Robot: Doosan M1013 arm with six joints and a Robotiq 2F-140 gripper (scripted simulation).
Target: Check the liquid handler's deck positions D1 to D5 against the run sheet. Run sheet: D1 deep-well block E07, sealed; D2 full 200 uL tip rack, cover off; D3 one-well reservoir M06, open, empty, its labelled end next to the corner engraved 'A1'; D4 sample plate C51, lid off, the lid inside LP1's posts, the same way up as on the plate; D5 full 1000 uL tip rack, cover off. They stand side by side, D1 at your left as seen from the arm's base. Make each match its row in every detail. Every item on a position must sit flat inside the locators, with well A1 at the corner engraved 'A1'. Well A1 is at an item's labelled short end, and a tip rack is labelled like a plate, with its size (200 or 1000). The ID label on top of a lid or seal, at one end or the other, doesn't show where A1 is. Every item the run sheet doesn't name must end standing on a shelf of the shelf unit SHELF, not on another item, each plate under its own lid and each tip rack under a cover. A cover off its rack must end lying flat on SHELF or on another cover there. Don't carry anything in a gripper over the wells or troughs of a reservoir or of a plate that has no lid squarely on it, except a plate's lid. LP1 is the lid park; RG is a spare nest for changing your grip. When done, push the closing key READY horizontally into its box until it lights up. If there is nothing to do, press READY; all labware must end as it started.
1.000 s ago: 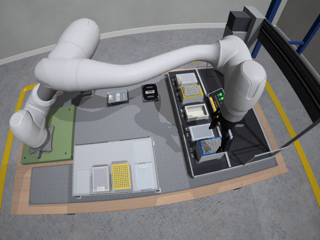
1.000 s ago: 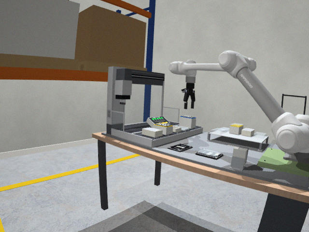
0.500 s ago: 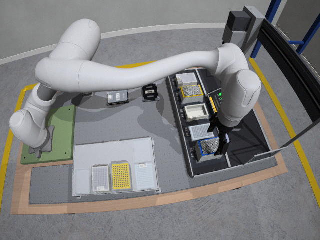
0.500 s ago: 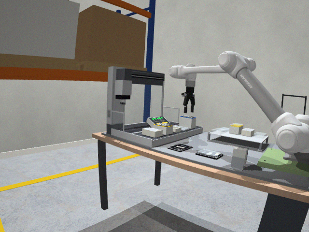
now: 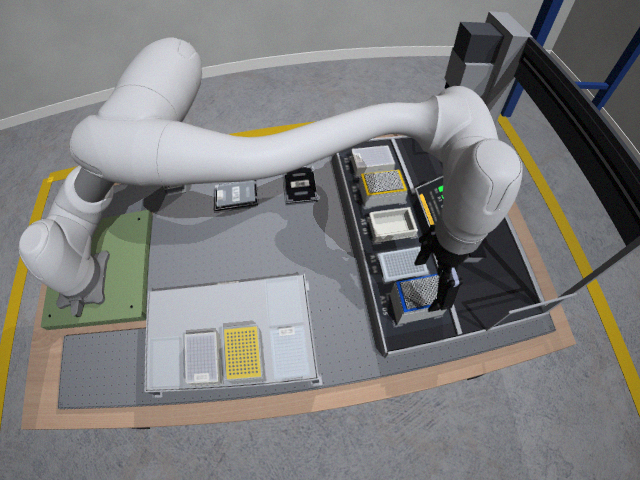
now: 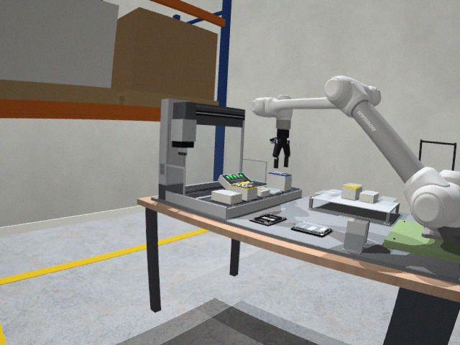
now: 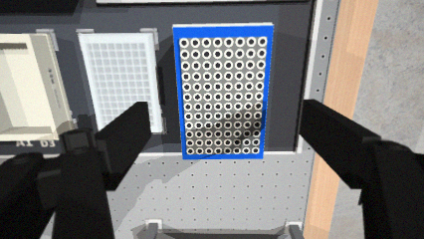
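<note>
The gripper hung open and empty above the blue rack at D5, its fingers set wider than the rack, probably to look at it with the wrist camera. The plate stood just beside, uncovered.

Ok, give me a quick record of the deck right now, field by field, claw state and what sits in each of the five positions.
claw: open, holding nothing, above the blue-framed rack
first position: closed white block
second position: yellow-framed tip rack, uncovered
third position: cream one-well reservoir, open
fourth position: white well plate, no lid on it
fifth position: blue-framed tip rack, uncovered, tips in every hole that shows
shelf unit: a plate, a yellow rack and clear covers on top
</note>
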